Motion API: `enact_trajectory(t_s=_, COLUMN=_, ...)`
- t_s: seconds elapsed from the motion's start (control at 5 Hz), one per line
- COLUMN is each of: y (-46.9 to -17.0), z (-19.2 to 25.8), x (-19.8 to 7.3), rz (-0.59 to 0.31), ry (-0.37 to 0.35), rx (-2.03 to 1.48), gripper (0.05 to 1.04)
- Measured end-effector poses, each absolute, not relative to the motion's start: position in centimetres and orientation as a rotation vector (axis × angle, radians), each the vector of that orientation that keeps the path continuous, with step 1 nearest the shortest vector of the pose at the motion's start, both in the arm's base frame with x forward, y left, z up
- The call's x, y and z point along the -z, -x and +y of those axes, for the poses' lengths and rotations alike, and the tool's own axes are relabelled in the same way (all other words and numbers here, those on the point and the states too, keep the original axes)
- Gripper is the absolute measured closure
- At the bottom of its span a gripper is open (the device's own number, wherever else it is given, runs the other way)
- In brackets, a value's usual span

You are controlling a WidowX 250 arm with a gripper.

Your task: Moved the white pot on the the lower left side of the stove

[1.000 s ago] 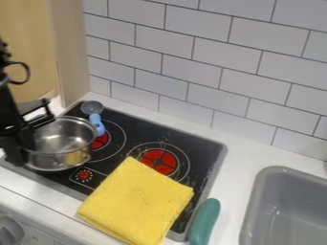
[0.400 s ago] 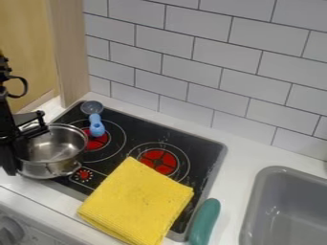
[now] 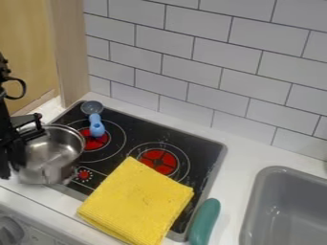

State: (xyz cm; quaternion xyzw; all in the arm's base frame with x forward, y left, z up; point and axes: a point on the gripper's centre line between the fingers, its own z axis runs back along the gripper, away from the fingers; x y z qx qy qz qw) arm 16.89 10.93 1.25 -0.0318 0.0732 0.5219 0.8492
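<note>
In my camera, I see the gripper point(image 3: 14, 158) holding the metal pot point(image 3: 52, 155) by its side; a yellow cloth point(image 3: 137, 201) lies on the stove point(image 3: 182, 139).

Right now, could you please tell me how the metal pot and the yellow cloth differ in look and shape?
The pot is shiny silver metal; the cloth is dull yellow fabric. The pot is a round, open vessel, while the cloth lies folded into a flat four-sided shape. In this view, both cover part of the stove.
</note>
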Motion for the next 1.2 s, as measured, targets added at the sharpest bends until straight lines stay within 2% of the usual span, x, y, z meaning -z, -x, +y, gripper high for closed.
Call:
enact_trajectory(t_s=0.4, y=-16.3, z=10.8, x=-4.1, rz=0.167, ry=0.025, rx=-1.095, gripper=0.257)
enact_trajectory(t_s=0.6, y=-17.3, z=10.3, x=-6.0, rz=0.148, ry=-0.004, rx=-1.022, gripper=0.063)
enact_trajectory(t_s=0.8, y=-19.3, z=8.8, x=-6.4, rz=0.178, ry=-0.091, rx=-0.771, gripper=0.077)
enact_trajectory(t_s=1.0, y=-20.7, z=6.7, x=-6.3, rz=0.152, ry=-0.110, rx=-0.525, gripper=0.086)
enact_trajectory(t_s=1.2, y=-21.7, z=5.2, x=-6.3, rz=0.113, ry=-0.081, rx=-0.323, gripper=0.085)
